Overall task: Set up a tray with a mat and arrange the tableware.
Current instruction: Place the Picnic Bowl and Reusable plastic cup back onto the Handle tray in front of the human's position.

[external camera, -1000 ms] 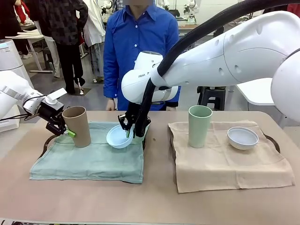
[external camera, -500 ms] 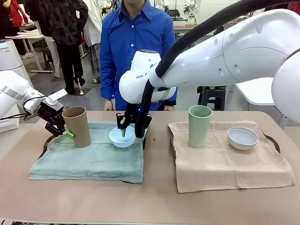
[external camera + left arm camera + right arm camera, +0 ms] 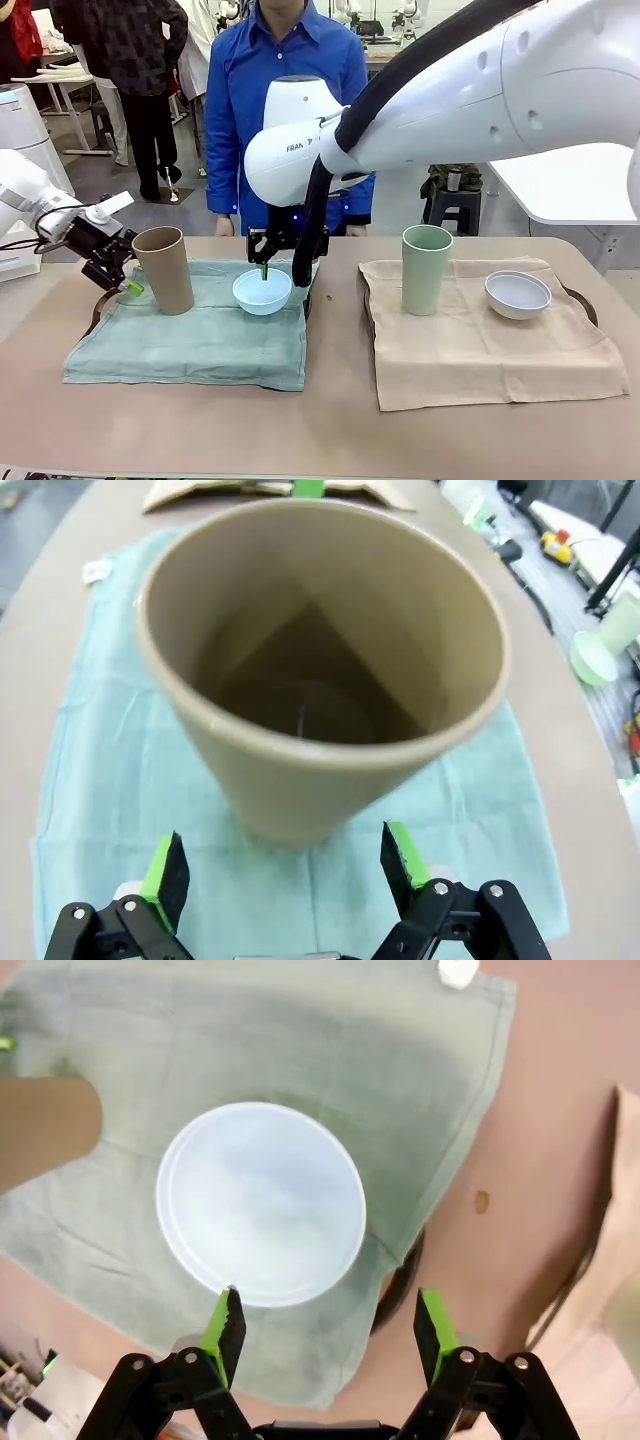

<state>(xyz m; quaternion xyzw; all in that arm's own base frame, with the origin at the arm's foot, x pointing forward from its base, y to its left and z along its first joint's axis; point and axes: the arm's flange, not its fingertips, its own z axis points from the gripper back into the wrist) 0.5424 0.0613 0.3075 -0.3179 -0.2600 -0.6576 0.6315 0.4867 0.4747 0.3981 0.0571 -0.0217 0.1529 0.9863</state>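
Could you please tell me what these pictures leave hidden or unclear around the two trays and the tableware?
- Left tray, front view: the green mat covers all but an edge.
- Right tray: the beige mat covers nearly all.
- Tan tumbler, left wrist view: base blurred, hidden by its own wall.
- Pale green tumbler: its inside is hidden by its wall.

brown table (image 3: 330, 430) carries two dark trays: green-matted one (image 3: 98, 308) frame left, tan-matted one (image 3: 586, 300) right.

— Left of the frame? 
— A tan tumbler (image 3: 164, 268) and a light blue bowl (image 3: 262, 291) on a plain teal-green mat (image 3: 190, 345).
— Right? 
— A pale green tumbler (image 3: 426, 268) and a white bowl (image 3: 517, 294) on a beige mat (image 3: 490, 355).
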